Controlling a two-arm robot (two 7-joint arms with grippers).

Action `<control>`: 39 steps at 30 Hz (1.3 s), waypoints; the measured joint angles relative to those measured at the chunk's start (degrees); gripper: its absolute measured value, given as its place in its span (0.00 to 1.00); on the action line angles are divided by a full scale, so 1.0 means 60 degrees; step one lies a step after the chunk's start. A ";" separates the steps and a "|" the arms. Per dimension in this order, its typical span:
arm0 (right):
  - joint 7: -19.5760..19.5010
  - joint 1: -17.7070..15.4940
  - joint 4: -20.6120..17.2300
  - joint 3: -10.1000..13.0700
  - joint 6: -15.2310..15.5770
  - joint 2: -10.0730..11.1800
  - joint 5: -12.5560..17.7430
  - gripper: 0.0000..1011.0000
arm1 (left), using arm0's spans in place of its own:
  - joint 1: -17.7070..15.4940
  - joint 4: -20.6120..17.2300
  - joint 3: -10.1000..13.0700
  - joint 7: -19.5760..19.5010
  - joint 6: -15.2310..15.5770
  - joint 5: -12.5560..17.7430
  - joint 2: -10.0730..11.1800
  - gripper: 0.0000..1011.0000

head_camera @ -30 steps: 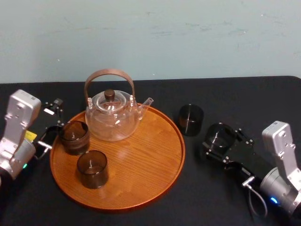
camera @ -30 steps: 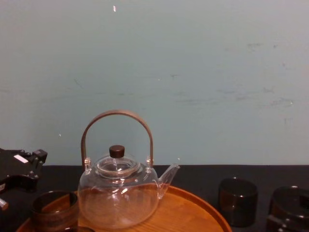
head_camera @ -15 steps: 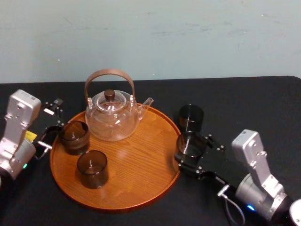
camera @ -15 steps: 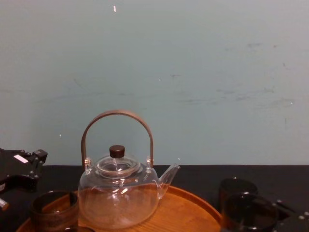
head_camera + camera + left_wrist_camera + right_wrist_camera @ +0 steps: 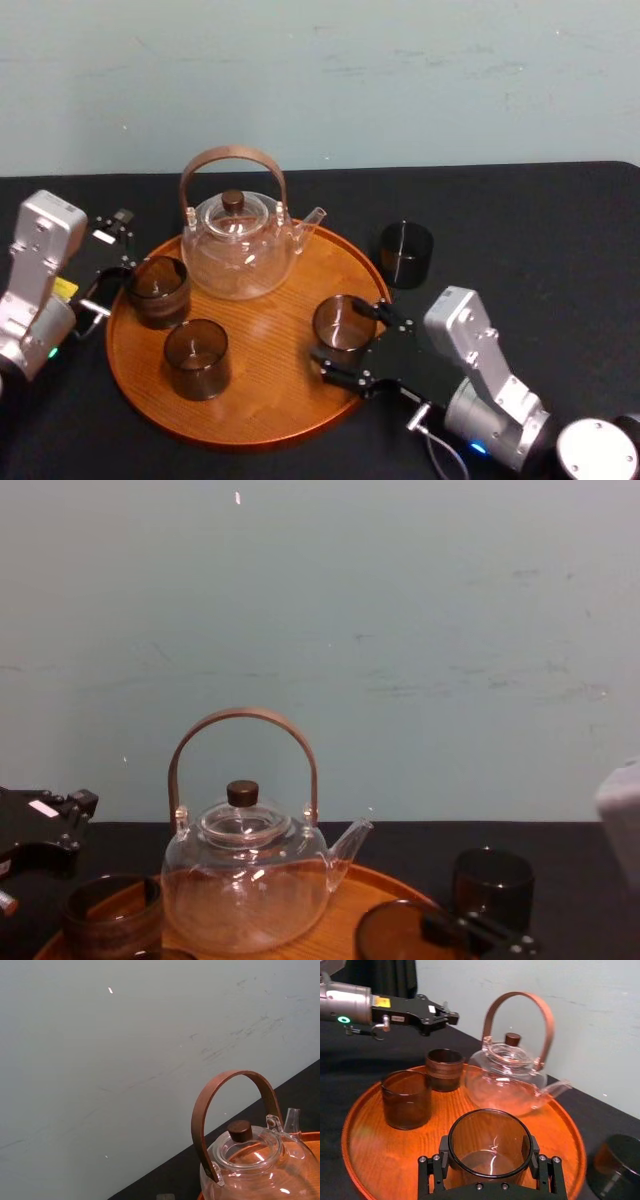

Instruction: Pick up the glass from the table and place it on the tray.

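Glass (image 5: 343,325) comes first: a smoky, open-topped tumbler, upright, clamped high on its wall by our right jaws, which are parted only to its width and press on it from both sides. It is over the tray (image 5: 270,385), just inside the tray's right rim; we cannot tell whether its base already touches the wood. A clear teapot (image 5: 238,245) stands at the tray's far side, and two more dark glasses (image 5: 158,290) (image 5: 196,358) stand on the tray's left part, all well apart from ours. Another dark glass (image 5: 405,253) waits on the bench (image 5: 520,230) just beyond the tray's right rim. Our left arm (image 5: 40,270) is parked just off the tray's left rim. We judge the step in hand to be the set-down. To do it well we should lower the glass straight and level until its base sits flat, then part the jaws only a little, so that neither side nudges it. The arm reaches in across the tray's right rim, so we would lift slightly before drawing back, to clear the rim.
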 joint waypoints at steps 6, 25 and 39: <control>0.0082 0.0333 0.0327 -0.0370 0.0020 -0.0254 -0.0094 0.90 | -0.0001 0.0000 0.0000 0.0000 0.0000 0.0000 0.0000 0.00; 0.0210 0.1044 0.1104 -0.1134 0.0144 -0.0729 -0.0417 0.90 | 0.0000 0.0000 0.0000 0.0000 0.0000 0.0000 0.0000 0.00; 0.0241 0.1190 0.1417 -0.1279 0.0164 -0.0800 -0.0429 0.90 | 0.0000 0.0000 0.0000 0.0000 0.0000 -0.0001 0.0000 0.00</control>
